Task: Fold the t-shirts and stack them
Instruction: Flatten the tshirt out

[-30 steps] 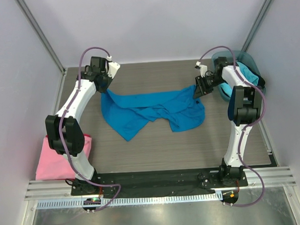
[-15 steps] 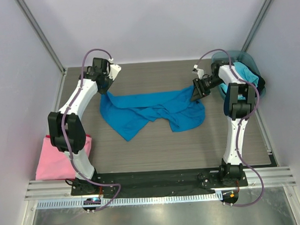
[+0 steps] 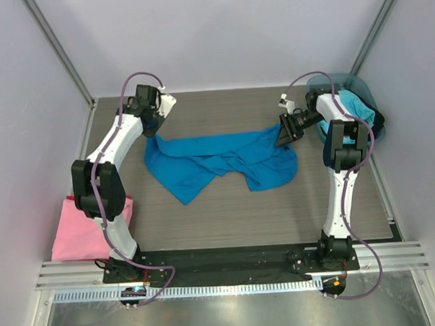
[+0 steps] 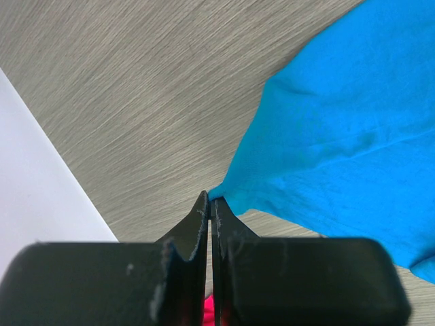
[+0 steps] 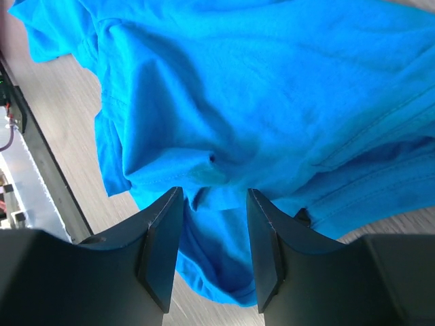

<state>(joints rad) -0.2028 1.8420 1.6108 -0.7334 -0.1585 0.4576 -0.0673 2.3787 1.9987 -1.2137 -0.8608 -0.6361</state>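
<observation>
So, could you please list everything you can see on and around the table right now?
blue t-shirt: one, bright blue, crumpled across the middle of the table.
pink t-shirt: one, pink, near left edge, partly behind the left arm.
cyan t-shirt: one, lighter cyan, inside the tub.
tub: one, translucent teal, far right corner.
table: one, grey wood grain.
left gripper: one, black, shut on the blue t-shirt's left corner.
right gripper: one, black, open over the blue t-shirt's right end.
</observation>
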